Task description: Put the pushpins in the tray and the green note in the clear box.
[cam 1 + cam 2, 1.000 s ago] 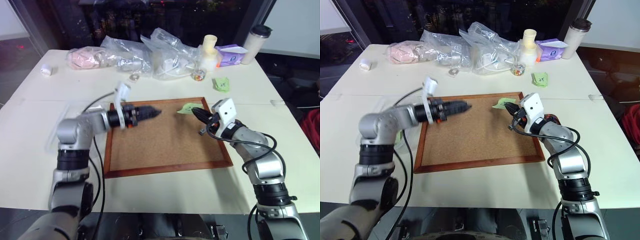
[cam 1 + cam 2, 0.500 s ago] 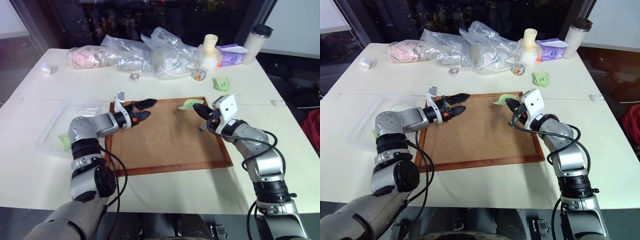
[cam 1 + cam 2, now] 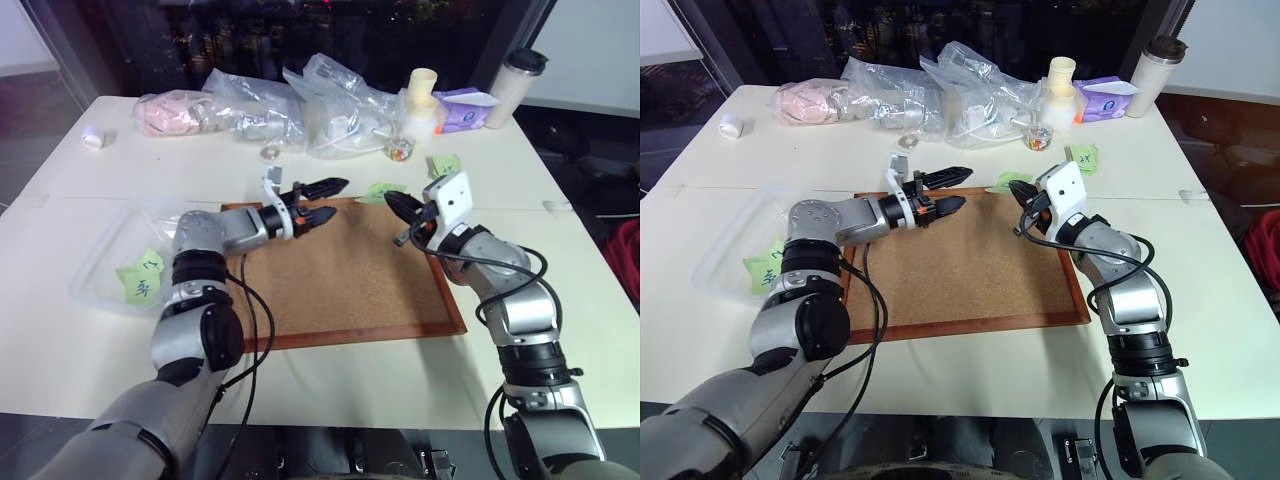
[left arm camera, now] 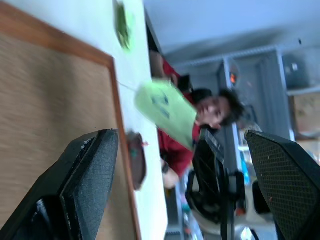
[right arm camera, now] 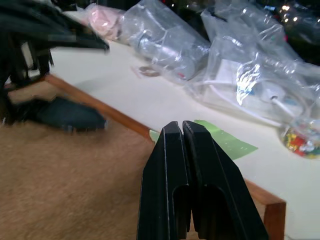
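One green note (image 3: 140, 275) sits in the clear box (image 3: 108, 243), far left. Left hand (image 3: 328, 198) gapes empty over the cork board (image 3: 340, 270). Right hand (image 3: 392, 203) is pinched shut at a second green note (image 3: 380, 189) (gripped? can't tell).

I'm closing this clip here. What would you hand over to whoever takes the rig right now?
Left gripper: open, over the cork board's far edge, facing the right gripper.
Right gripper: shut, apparently pinching the green note at its tips, lifted off the board.
Clear box: left of the board, a second green note already inside.
Tray: beside the board's frame.
Pushpins: too small to make out.
Left: get the held note into the box; check the pins.
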